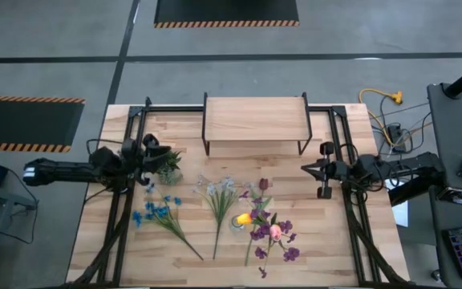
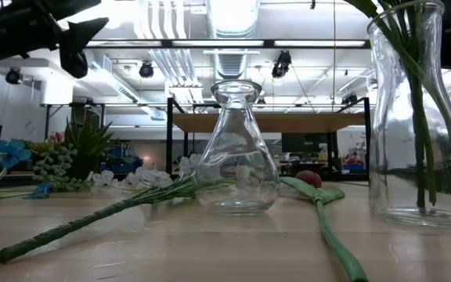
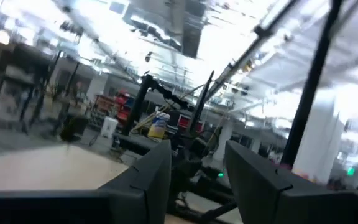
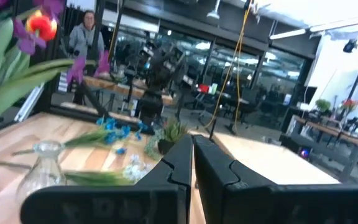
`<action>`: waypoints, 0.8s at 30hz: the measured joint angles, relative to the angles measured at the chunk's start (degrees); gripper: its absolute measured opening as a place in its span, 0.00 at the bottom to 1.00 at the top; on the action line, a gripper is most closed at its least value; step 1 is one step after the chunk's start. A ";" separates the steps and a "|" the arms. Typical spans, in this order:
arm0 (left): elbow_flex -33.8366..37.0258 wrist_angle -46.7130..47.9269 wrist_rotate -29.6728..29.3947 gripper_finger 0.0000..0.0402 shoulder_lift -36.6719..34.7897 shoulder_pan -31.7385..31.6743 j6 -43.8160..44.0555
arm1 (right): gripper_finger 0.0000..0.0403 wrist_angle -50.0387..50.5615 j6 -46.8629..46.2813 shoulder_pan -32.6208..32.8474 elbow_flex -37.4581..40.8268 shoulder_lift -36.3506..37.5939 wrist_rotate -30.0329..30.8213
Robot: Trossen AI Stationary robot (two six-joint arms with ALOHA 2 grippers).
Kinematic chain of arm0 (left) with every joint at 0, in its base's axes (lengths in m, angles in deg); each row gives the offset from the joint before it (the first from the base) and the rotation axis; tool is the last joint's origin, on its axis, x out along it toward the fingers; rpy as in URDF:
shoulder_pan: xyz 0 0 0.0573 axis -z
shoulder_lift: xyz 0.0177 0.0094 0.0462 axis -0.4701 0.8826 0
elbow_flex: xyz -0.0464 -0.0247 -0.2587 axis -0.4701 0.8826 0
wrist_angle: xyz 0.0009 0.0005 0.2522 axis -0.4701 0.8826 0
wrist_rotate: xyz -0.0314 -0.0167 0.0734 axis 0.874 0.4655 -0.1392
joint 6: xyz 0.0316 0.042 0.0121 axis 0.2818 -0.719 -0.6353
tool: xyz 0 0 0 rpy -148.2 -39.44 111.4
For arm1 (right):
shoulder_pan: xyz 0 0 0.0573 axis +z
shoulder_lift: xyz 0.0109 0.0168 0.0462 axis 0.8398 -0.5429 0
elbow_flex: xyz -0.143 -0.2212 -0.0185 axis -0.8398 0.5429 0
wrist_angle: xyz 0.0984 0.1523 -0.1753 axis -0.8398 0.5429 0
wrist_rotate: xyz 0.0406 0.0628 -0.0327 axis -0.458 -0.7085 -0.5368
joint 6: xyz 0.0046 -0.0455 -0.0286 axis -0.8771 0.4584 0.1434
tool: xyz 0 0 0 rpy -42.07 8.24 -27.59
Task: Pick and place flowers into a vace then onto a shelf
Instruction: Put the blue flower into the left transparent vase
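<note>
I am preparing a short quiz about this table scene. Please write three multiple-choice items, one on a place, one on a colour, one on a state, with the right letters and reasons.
1. Where is the shelf on the table?
A. far edge, middle
B. near left corner
C. near right corner

2. What colour are the blooms of the flowers lying nearest the left arm?
A. red
B. blue
C. orange

3. How is the right end effector?
A. open wide
B. shut, holding nothing
C. shut on a stem

Answers:
1 A, the high view shows it centred at the far edge.
2 B, blue blooms lie there.
3 B, its fingers meet with nothing between.
</note>
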 joint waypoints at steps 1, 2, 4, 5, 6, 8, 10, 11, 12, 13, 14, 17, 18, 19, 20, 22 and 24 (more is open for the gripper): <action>-0.13 0.52 -0.51 0.34 0.34 0.00 2.44 | 0.02 -0.52 -0.14 0.00 -0.02 0.00 -0.02; -0.35 1.32 -0.68 0.34 0.70 0.02 5.12 | 0.02 -0.64 -0.78 0.00 -0.02 -0.02 -0.01; -1.08 3.44 -0.61 0.34 1.60 0.07 11.49 | 0.02 -0.52 -2.37 0.00 -0.02 -0.02 -0.02; -1.67 5.13 -0.59 0.34 2.03 0.08 14.69 | 0.02 -0.54 -3.12 0.00 -0.02 -0.03 -0.02; -2.34 6.90 -0.59 0.34 2.49 0.09 17.67 | 0.02 -0.55 -3.60 0.00 -0.02 -0.04 -0.02; -4.33 12.06 -0.59 0.34 3.64 0.16 22.25 | 0.02 -0.55 -3.99 0.00 -0.02 -0.02 -0.02; -7.31 19.05 -0.59 0.34 4.99 0.48 26.00 | 0.02 -0.54 -3.51 0.00 -0.02 -0.02 -0.02; -9.26 22.81 -0.63 0.34 5.79 0.48 27.48 | 0.02 -0.58 -2.80 0.00 -0.02 -0.02 -0.02; -11.59 27.07 -0.63 0.34 6.81 0.48 28.69 | 0.02 -0.61 -2.00 0.00 -0.02 -0.02 -0.02; -14.03 31.41 -0.65 0.34 7.90 0.48 29.57 | 0.02 -0.65 -1.30 0.00 -0.02 -0.02 -0.04; -16.72 36.48 -0.99 0.34 9.15 0.48 30.46 | 0.02 -0.85 -0.63 0.00 -0.02 -0.02 -0.04; -25.25 52.59 -4.34 0.34 13.33 0.52 34.56 | 0.02 -2.52 1.40 0.00 -0.02 -0.02 -0.06; -28.05 57.98 -5.37 0.34 15.00 0.59 36.65 | 0.02 -3.27 1.83 0.00 -0.02 -0.02 -0.07; -30.76 63.30 -5.85 0.34 16.72 0.57 38.93 | 0.02 -4.06 2.01 0.00 -0.02 -0.02 -0.07; -33.20 68.62 -5.94 0.34 18.47 0.59 41.20 | 0.02 -4.80 2.05 0.00 -0.02 -0.02 -0.08; -37.24 78.37 -6.00 0.34 22.07 0.70 46.80 | 0.02 -5.97 2.16 0.00 -0.02 0.00 -0.07; -40.10 84.97 -6.01 0.34 25.72 1.32 54.52 | 0.02 -6.72 2.24 0.00 -0.02 -0.02 -0.07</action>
